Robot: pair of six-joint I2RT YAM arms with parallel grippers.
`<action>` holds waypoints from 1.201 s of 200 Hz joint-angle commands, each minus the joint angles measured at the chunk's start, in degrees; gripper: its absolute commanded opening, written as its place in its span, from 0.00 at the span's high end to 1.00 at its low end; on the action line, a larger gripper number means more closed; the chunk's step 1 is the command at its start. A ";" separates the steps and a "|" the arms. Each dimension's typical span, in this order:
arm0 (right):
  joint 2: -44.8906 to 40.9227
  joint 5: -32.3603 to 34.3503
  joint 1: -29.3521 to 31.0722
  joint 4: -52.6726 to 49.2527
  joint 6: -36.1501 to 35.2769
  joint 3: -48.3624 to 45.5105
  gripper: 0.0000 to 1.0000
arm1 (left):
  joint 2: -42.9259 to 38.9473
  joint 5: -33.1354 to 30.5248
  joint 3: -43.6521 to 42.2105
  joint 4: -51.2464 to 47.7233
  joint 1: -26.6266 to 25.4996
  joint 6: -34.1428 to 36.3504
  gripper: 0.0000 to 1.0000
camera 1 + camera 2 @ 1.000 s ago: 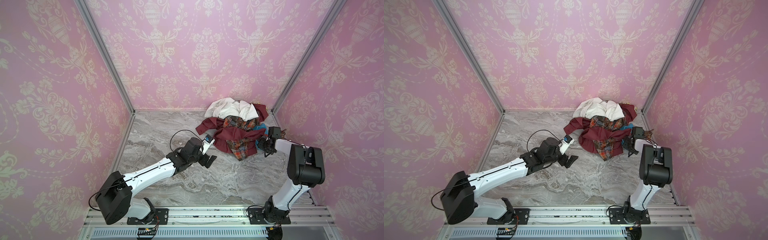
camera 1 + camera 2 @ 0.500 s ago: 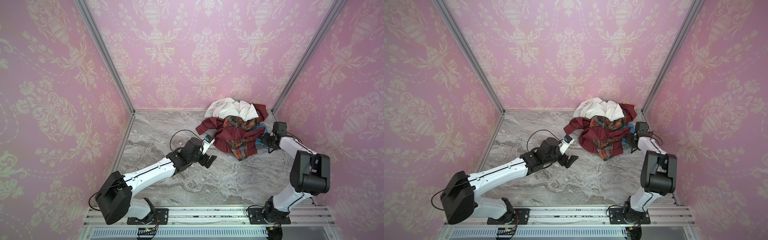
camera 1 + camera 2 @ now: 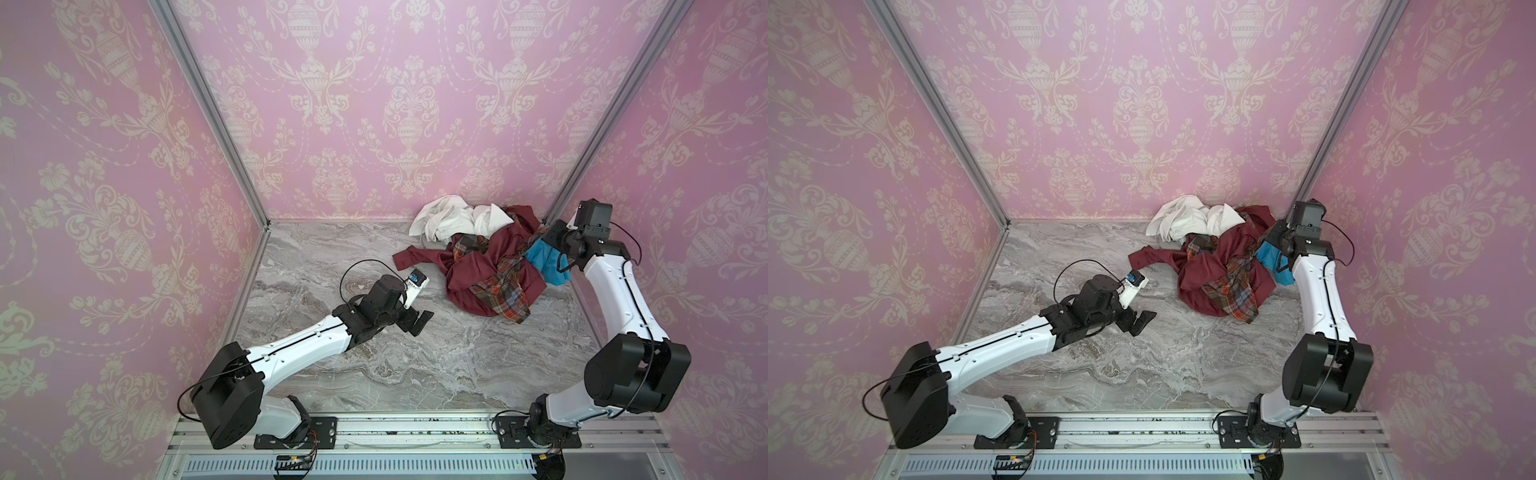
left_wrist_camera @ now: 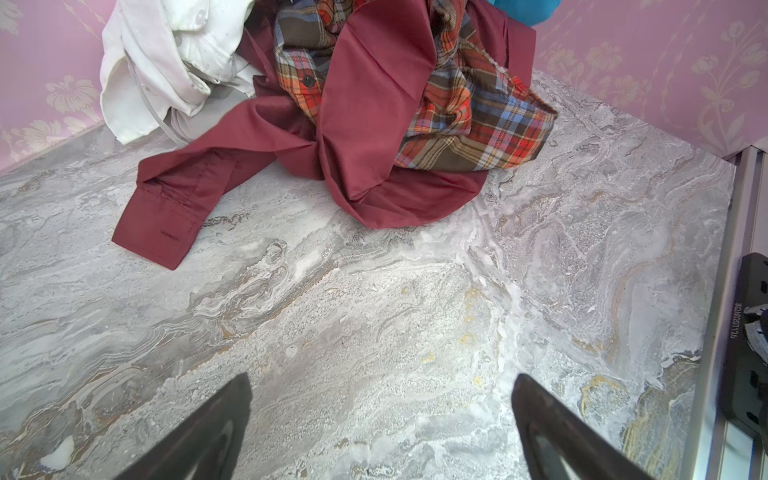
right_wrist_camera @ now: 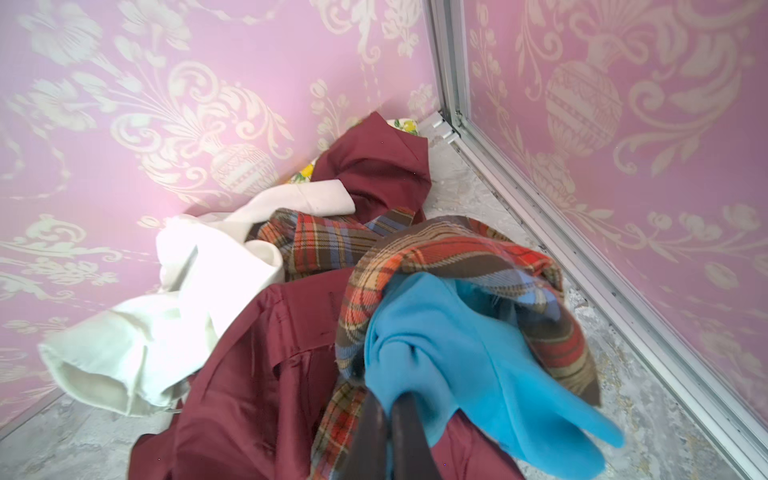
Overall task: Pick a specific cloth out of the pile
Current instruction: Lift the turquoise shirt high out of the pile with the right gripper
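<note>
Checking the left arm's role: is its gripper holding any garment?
No, the left wrist view shows the left gripper open over bare tabletop, apart from the maroon shirt.

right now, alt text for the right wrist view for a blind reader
The right tool is shut on a bright turquoise cloth, with a plaid shirt draped over it. A maroon shirt and a white garment lie beside them in a pink-walled corner.
</note>
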 commanded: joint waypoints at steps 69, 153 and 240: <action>1.88 -5.98 2.08 -2.10 2.50 20.25 1.00 | 0.08 -1.58 1.66 -0.51 0.58 -1.30 0.01; 6.26 -7.57 7.99 -3.42 -0.23 41.33 1.00 | 1.31 -1.98 3.68 -1.32 0.66 -3.54 0.01; 8.84 -12.11 17.57 -5.80 1.22 56.47 1.00 | 8.20 -2.15 14.51 6.02 0.67 -9.60 0.01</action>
